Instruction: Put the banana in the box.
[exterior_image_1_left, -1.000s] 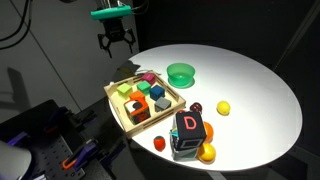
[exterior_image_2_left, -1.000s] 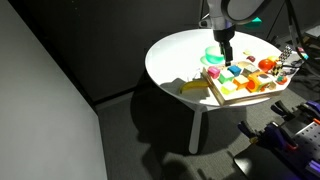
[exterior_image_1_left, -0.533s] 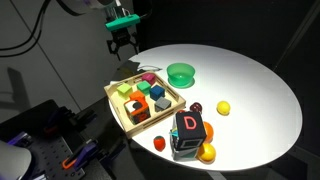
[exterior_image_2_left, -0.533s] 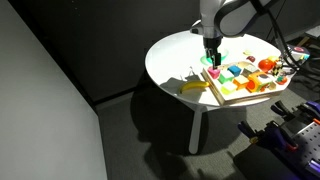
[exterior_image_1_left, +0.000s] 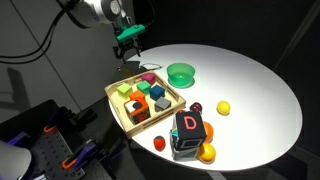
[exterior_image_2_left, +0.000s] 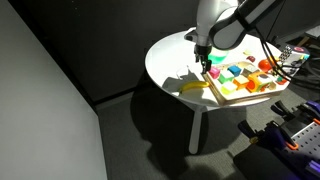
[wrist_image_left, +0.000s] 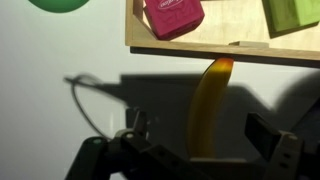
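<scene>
Banana (exterior_image_2_left: 192, 88) lies on the table (exterior_image_2_left: 170, 55) just outside the box (exterior_image_2_left: 220, 95) in an exterior view, with the gripper (exterior_image_2_left: 206, 68) hanging close above it. In the wrist view the jaws are spread wide and empty. The fruit's long axis runs straight out between the fingers (wrist_image_left: 272, 140), far tip against the box wall, so I'd say it's lined up for a straight drop.

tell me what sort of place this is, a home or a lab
Probably a robotics lab or test cell: a round white table stands alone against dark panels, set with a wooden box of coloured blocks and a banana.
</scene>
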